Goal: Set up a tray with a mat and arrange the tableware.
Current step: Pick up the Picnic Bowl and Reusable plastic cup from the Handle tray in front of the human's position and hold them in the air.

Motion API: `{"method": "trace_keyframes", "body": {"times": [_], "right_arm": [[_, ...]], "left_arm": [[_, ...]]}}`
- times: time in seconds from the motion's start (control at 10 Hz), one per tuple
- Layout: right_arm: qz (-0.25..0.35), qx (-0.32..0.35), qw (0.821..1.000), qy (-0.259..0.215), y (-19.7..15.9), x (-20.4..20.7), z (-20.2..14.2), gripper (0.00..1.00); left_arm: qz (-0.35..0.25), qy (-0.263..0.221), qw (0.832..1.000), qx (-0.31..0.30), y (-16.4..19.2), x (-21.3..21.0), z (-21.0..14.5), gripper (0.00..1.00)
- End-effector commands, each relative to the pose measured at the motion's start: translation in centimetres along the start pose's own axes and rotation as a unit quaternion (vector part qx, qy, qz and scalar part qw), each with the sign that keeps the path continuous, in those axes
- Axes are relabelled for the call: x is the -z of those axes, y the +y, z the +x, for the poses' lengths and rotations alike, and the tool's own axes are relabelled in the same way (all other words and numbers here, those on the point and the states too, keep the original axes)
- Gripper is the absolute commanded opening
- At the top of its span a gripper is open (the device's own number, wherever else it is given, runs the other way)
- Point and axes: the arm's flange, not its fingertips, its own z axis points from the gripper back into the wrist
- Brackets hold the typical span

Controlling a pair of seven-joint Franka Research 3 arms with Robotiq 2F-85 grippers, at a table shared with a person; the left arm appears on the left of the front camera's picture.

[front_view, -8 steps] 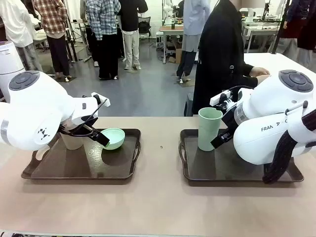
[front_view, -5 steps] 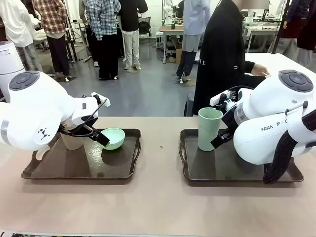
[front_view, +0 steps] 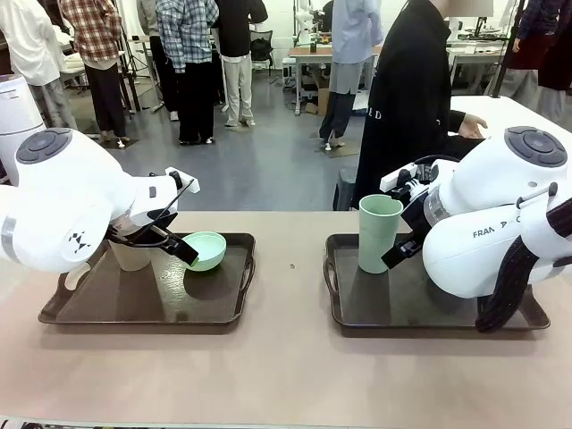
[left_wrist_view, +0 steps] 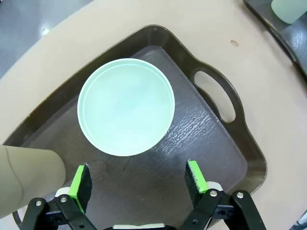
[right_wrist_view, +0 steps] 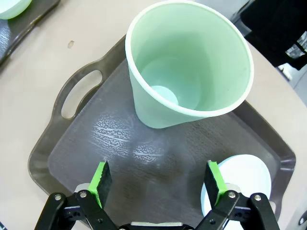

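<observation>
Two dark brown trays lie on the table. The left tray (front_view: 134, 299) holds a mint green bowl (front_view: 206, 250) and a tan cup (front_view: 132, 256) half hidden by my left arm. My left gripper (left_wrist_view: 139, 179) hangs open just above this tray (left_wrist_view: 206, 139), near the bowl (left_wrist_view: 125, 106), with the tan cup (left_wrist_view: 26, 172) beside one finger. The right tray (front_view: 402, 299) holds an upright pale green cup (front_view: 379, 232). My right gripper (right_wrist_view: 158, 179) hangs open over it (right_wrist_view: 120, 139), short of the cup (right_wrist_view: 189, 62), and a light blue bowl (right_wrist_view: 242, 179) sits by one finger. The mat is out of view.
A person in black (front_view: 411, 98) stands at the far side, one hand (front_view: 471, 125) on a white table behind. Bare tan tabletop (front_view: 290, 357) runs between the trays and along the near edge. Other people stand farther back.
The person at the far side has shifted a little to the right. Both arms, the cups and the bowls have stayed where they were.
</observation>
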Motion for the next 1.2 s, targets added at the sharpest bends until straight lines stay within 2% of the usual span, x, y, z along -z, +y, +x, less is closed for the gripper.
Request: {"method": "trace_keyframes", "body": {"times": [0.0,0.9,1.1], "right_arm": [[0.0,0.0,1.0,0.0,0.0,0.0,0.0,1.0],[0.0,0.0,1.0,0.0,0.0,0.0,0.0,1.0],[0.006,0.02,1.0,0.002,0.0,-7.8,-3.3,1.0]], "left_arm": [[0.0,0.0,1.0,0.0,0.0,0.0,0.0,1.0],[0.0,0.0,1.0,0.0,0.0,0.0,0.0,1.0],[-0.038,0.024,0.999,-0.015,0.7,-6.1,-5.0,1.0]]}}
